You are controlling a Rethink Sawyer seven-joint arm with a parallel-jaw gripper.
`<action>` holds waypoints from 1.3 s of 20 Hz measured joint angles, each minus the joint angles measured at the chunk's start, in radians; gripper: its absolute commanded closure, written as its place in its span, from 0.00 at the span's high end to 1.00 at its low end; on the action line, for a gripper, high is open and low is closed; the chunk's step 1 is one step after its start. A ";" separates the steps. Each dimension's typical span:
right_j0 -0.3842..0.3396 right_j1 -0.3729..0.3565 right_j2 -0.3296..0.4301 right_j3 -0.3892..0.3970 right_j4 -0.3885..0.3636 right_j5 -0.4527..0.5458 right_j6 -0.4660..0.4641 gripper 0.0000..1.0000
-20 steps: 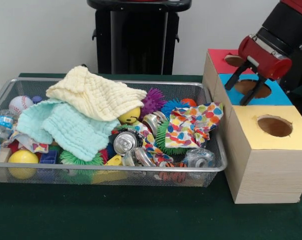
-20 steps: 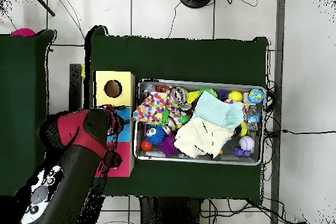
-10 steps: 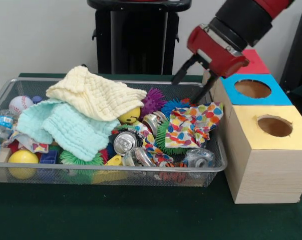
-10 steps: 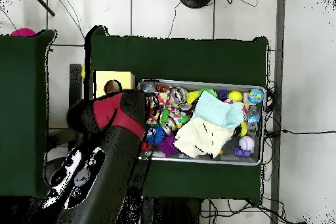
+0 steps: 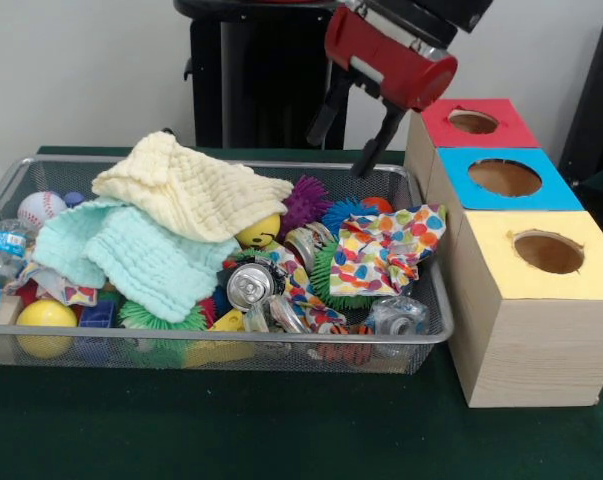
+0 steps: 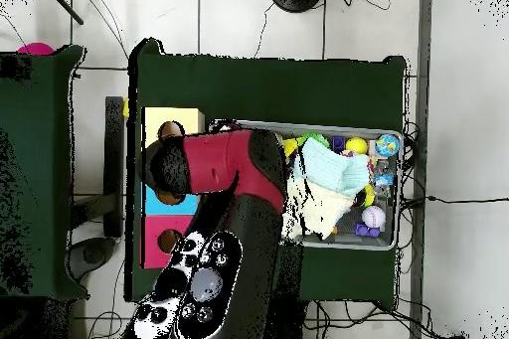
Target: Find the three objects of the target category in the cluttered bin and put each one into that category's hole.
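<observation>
Gripper (image 5: pixel 342 136) hangs above the far right corner of the wire-mesh bin (image 5: pixel 421 335), its two black fingers spread wide with nothing between them, under a glossy red housing. In the overhead view the bulky red and black arm (image 6: pixel 224 226) covers the bin's left half.

Beneath the gripper, the bin's right end holds a spiky purple ball (image 5: pixel 306 203), a spiky blue ball (image 5: pixel 343 213) and a small orange ball (image 5: pixel 378 205), all close together. Just in front lies a crumpled cloth printed with bright dots (image 5: pixel 386 250), draped over a bristly green ball (image 5: pixel 326 272). Dented silver cans (image 5: pixel 249 285) lie in the middle, one showing its round top, and a crinkled clear plastic bottle (image 5: pixel 396 315) rests against the front wall.

Two waffle-textured cloths dominate the left half: a pale yellow one (image 5: pixel 186 187) heaped on top of a mint green one (image 5: pixel 131 255). A smooth yellow ball with a face (image 5: pixel 258 231) peeks out from under the yellow cloth. At the left end sit a stitched baseball (image 5: pixel 41 208) and a plain yellow ball (image 5: pixel 45 315).

Right of the bin, touching each other in a row, stand three plywood boxes, each with a round hole in a coloured top: yellow (image 5: pixel 541 255) nearest, blue (image 5: pixel 503 178) in the middle, red (image 5: pixel 473 121) farthest. Everything rests on a desk (image 5: pixel 231 430) covered in dark green felt.
</observation>
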 measured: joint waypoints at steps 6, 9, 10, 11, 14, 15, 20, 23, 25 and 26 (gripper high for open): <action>-0.041 -0.083 0.080 0.120 0.000 -0.045 -0.002 1.00; -0.077 -0.115 0.135 0.206 0.000 -0.071 -0.002 1.00; -0.085 -0.120 0.146 0.221 0.000 -0.075 -0.002 1.00; -0.106 -0.130 0.171 0.261 -0.005 -0.089 -0.002 1.00; -0.154 -0.142 0.218 0.334 -0.031 -0.128 -0.002 1.00; -0.163 -0.144 0.226 0.347 -0.038 -0.136 -0.002 1.00; -0.256 -0.169 0.290 0.455 -0.103 -0.197 -0.002 1.00; -0.308 -0.191 0.317 0.505 -0.126 -0.209 -0.002 1.00; -0.351 -0.212 0.339 0.543 -0.140 -0.209 -0.002 1.00; -0.364 -0.219 0.345 0.554 -0.143 -0.209 -0.002 1.00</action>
